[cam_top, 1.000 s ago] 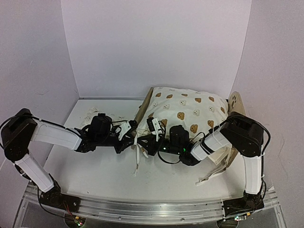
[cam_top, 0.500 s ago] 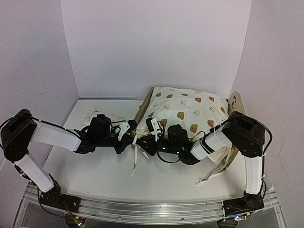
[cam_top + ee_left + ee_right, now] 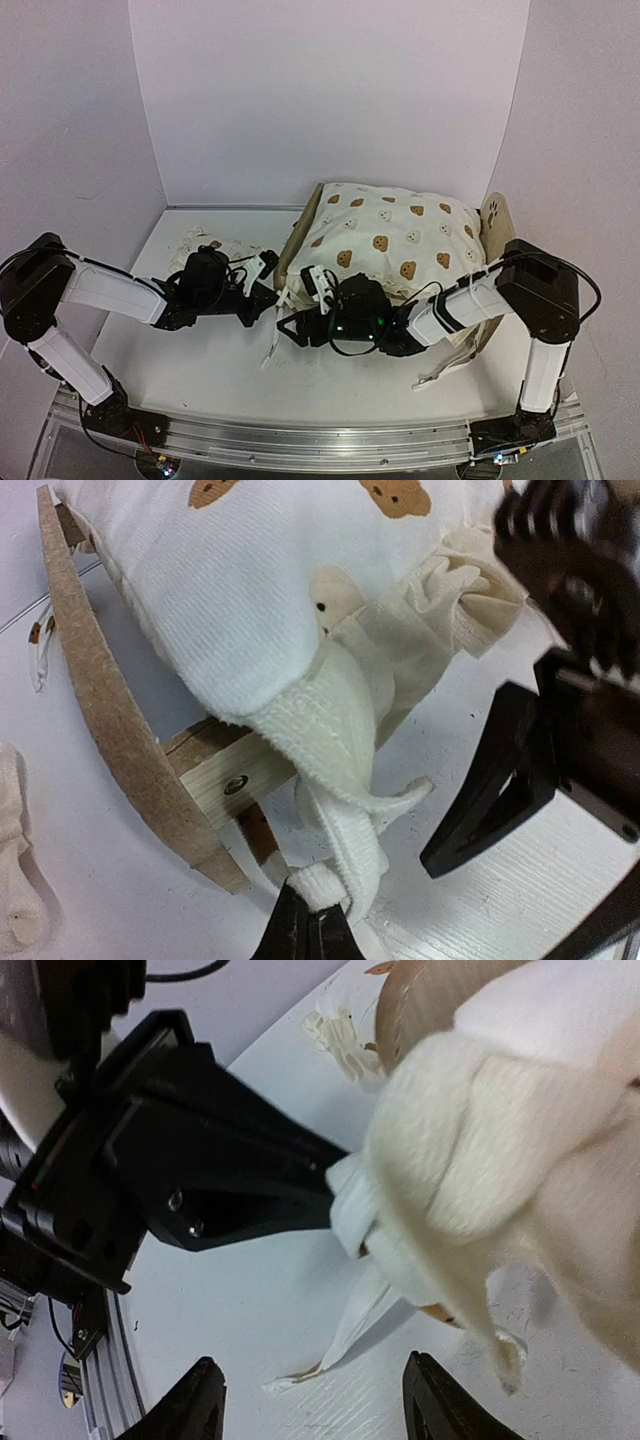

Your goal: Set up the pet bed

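Note:
The pet bed is a light-wood frame. Its curved end board shows at the left and its paw-print headboard at the right. A cream bear-print cushion covers it. My left gripper is shut on a white cushion tie beside the bed's near-left corner post. My right gripper stands open just in front of that corner, nothing between its fingers. A loose tie strip lies on the table under it.
A small cream bear-print pillow lies on the white table behind my left arm. More ties trail off the bed's near-right corner. White walls close in on three sides. The two grippers are almost touching.
My right gripper has opened, let go of the tie and dropped back toward the near edge. My left gripper has shut on the tie.

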Tool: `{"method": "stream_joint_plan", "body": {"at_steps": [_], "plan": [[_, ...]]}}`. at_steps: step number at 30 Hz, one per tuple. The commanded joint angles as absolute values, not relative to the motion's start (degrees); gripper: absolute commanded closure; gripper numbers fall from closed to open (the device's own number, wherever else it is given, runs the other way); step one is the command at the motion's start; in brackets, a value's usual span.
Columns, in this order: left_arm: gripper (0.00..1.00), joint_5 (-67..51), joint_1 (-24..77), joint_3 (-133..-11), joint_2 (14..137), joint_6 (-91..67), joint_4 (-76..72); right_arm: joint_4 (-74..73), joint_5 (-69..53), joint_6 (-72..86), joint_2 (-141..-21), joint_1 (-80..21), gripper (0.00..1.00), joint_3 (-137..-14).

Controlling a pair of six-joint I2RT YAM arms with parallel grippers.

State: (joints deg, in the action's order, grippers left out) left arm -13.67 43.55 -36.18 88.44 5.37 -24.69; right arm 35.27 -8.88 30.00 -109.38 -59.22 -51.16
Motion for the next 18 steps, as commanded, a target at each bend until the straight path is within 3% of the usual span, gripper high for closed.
{"method": "stream_joint_plan", "body": {"at_steps": [1, 12, 18], "plan": [[1.0, -12.5, 43.7, -36.1, 85.4, 1.2, -27.8, 39.3, -4.4, 35.7, -113.5, -60.6, 0.33, -51.3], [1.0, -13.3, 43.7, -36.8, 86.2, -2.3, -27.9, 46.9, -1.1, 39.5, -124.2, -61.2, 0.32, -59.8], [1.0, -13.2, 43.7, -36.7, 85.9, -3.2, -27.9, 55.8, -0.1, 41.1, -122.9, -61.7, 0.3, -53.9]]}}
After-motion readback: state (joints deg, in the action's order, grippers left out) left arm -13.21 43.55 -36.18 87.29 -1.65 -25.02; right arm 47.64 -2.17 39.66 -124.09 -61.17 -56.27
